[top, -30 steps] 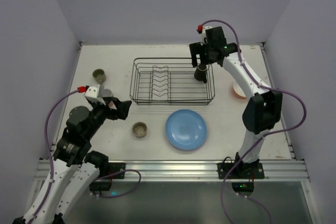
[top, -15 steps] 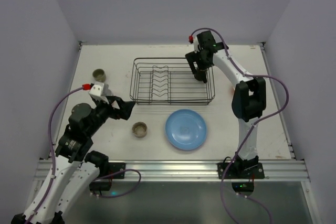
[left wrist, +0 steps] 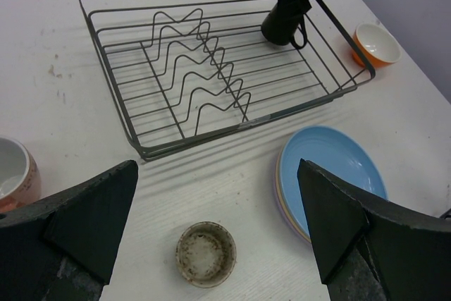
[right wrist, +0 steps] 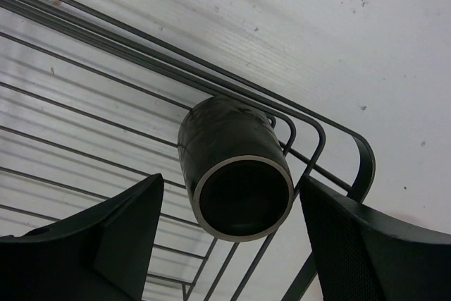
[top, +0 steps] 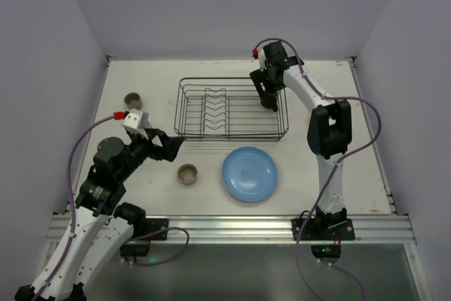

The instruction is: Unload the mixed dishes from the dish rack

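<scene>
- While the dark brown cup (right wrist: 229, 153) stands upright by the wire at the far right corner of the dish rack (top: 225, 137), the right gripper (top: 269, 98) hangs over it, fingers spread on either side with a gap showing at both, so nothing is pinched yet.
- That straddle suits a squeeze across the cup's round wall, clear of the rim wires.
- Every other dish sits on the table: a blue plate (top: 249, 173) topping a stack just in front of the rack, an orange bowl (left wrist: 376, 42) off its right end, a beige cup (top: 187, 173) beside the plates, and an olive-grey cup (top: 132, 99) far left.
- Left gripper (top: 168, 147) hovers near the rack's front left corner, fingers wide and empty, probably parked out of the way.
</scene>
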